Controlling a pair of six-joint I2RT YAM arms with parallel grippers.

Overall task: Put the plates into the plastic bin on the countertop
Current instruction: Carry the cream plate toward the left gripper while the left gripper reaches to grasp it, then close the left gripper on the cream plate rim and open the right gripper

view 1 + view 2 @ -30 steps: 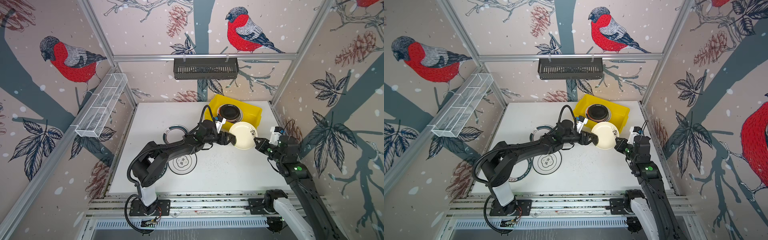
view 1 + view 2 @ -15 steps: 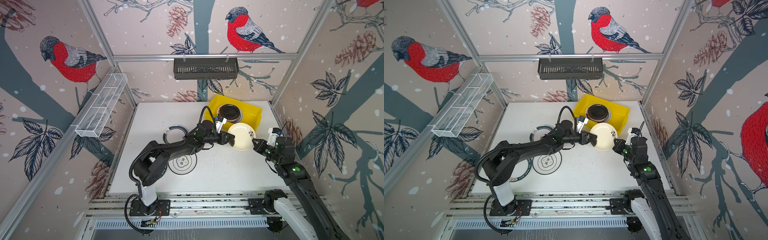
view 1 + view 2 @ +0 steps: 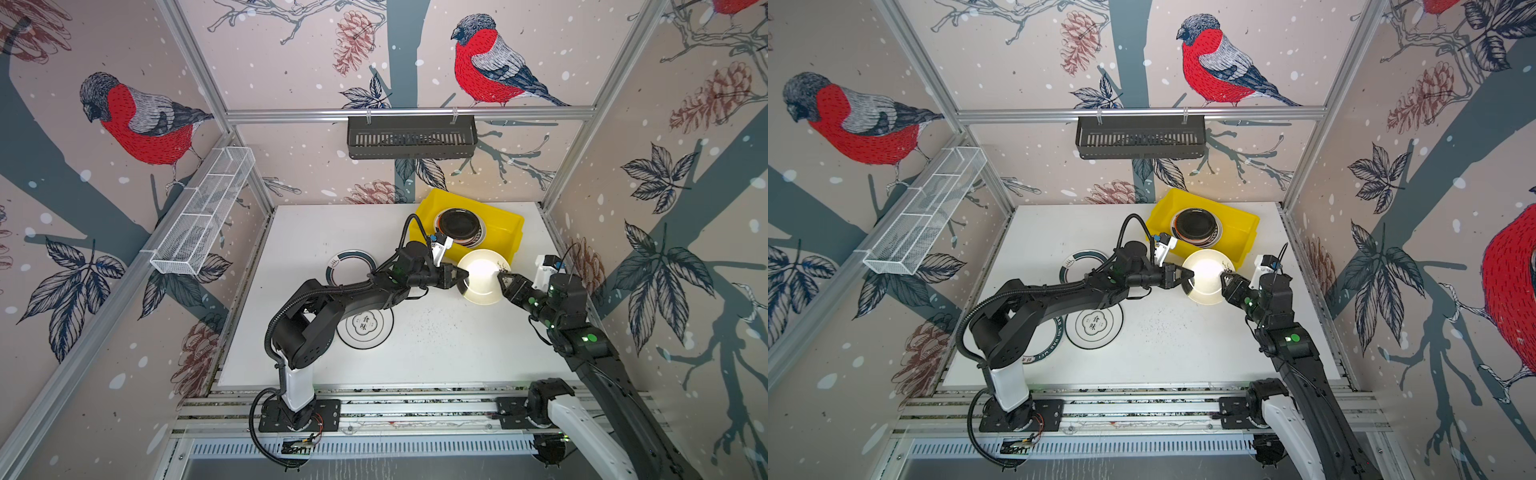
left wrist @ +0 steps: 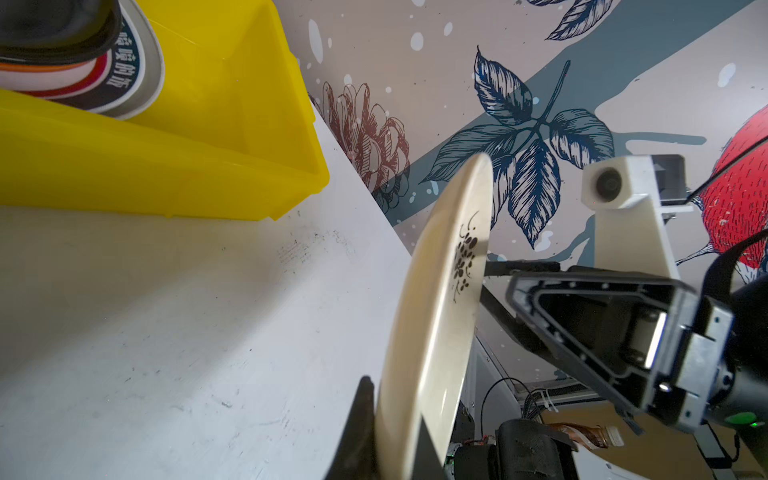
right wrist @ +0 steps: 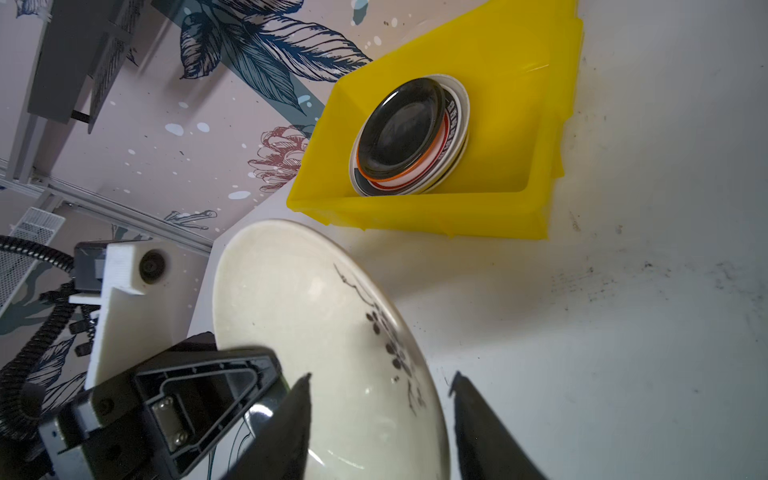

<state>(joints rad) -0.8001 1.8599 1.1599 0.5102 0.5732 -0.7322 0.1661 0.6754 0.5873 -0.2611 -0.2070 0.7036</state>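
A cream plate [image 3: 482,276] [image 3: 1206,276] with a dark floral mark hangs tilted above the countertop [image 3: 436,345], just in front of the yellow plastic bin [image 3: 505,241] [image 5: 415,212]. My left gripper [image 3: 461,276] [image 4: 395,411] is shut on the plate's left rim. My right gripper [image 3: 503,278] [image 5: 382,376] is open, its fingers straddling the opposite rim without pinching it. Inside the bin lies a stack of plates with a dark plate [image 3: 458,223] [image 5: 399,133] on top. A teal-rimmed plate [image 3: 351,259] and a black-ringed white plate [image 3: 365,328] lie on the countertop, partly hidden by the left arm.
A black slotted basket [image 3: 411,137] hangs on the back wall. A white wire rack [image 3: 203,216] runs along the left wall. Another teal lettered plate [image 3: 1046,351] peeks out under the left arm. Aluminium rails [image 3: 415,409] border the front edge.
My left gripper has shut on the cream plate's left rim. My right gripper, shut on the plate before, has opened. The plate has sunk slightly.
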